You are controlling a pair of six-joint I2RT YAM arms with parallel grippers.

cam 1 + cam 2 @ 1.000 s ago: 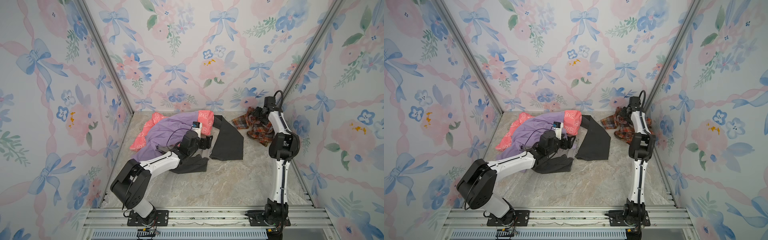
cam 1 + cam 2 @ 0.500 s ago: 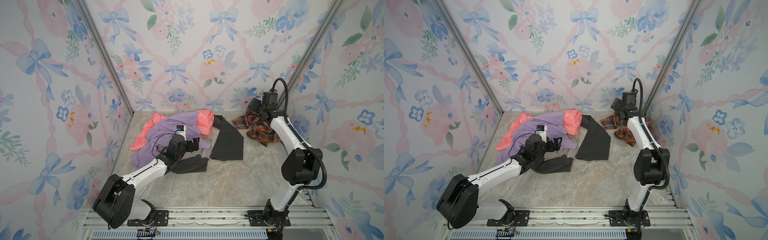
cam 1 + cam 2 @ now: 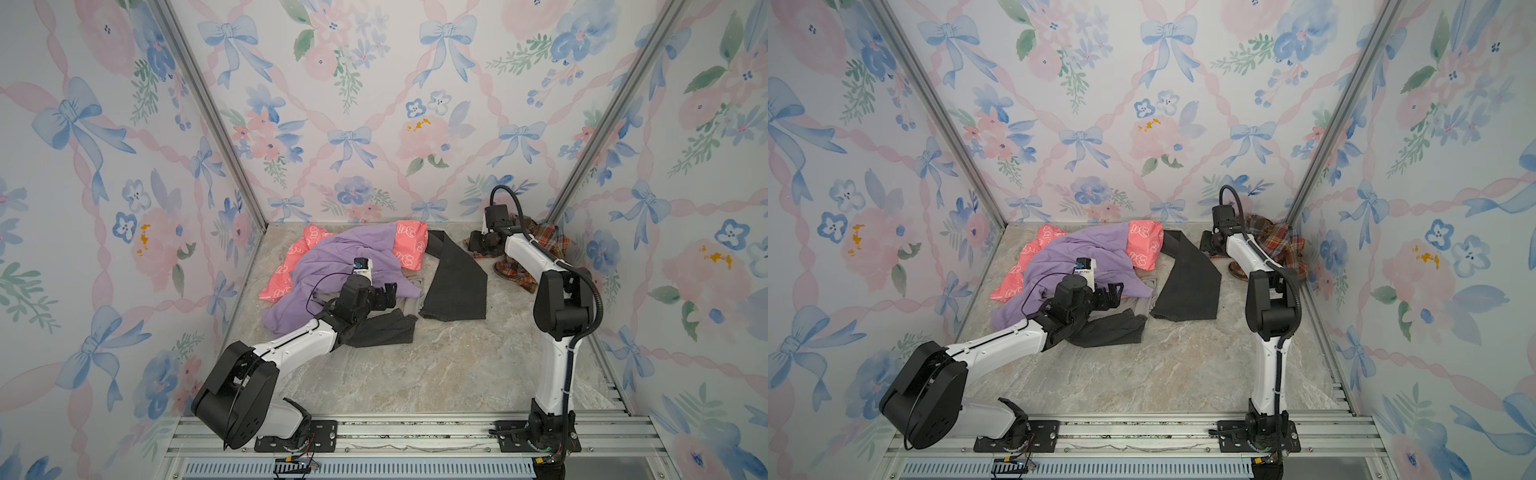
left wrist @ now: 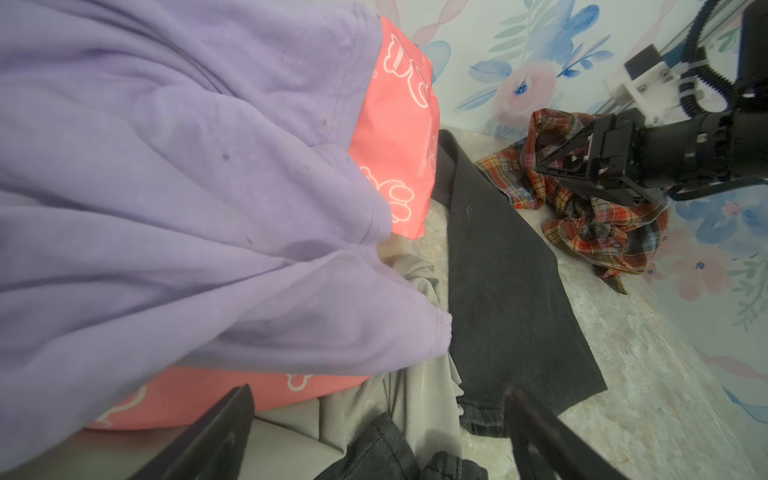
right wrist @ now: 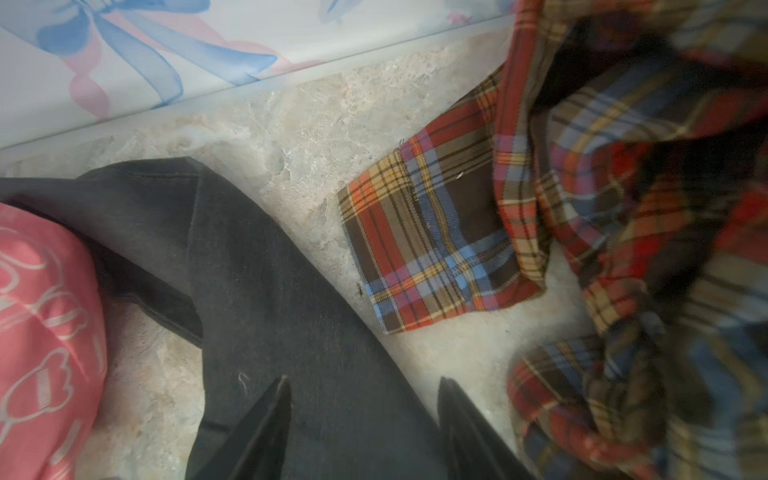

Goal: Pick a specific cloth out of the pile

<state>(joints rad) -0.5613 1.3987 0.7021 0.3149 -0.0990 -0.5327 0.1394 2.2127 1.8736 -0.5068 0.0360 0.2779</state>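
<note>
1. The pile (image 3: 332, 266) lies at the table's (image 3: 415, 374) far left. Its lilac garment (image 3: 345, 253) is draped over a coral-pink printed garment (image 3: 409, 245), with a beige garment (image 4: 419, 291) and a crumpled dark grey garment (image 3: 382, 332) at the near edge.
2. The left gripper (image 3: 388, 296) hovers low over the beige and crumpled grey fabric, jaws spread wide and empty.
3. A flat dark grey garment (image 3: 457, 282) runs from the pile's right side toward the table's middle.
4. The right gripper (image 3: 476, 246) hangs over that garment's far end, jaws apart, clasping nothing.
5. The plaid shirt (image 3: 544, 239) lies crumpled in the far right corner, clear of the pile. Its cuff (image 5: 436, 241) lies flat just beside the flat dark grey garment, not touching.
</note>
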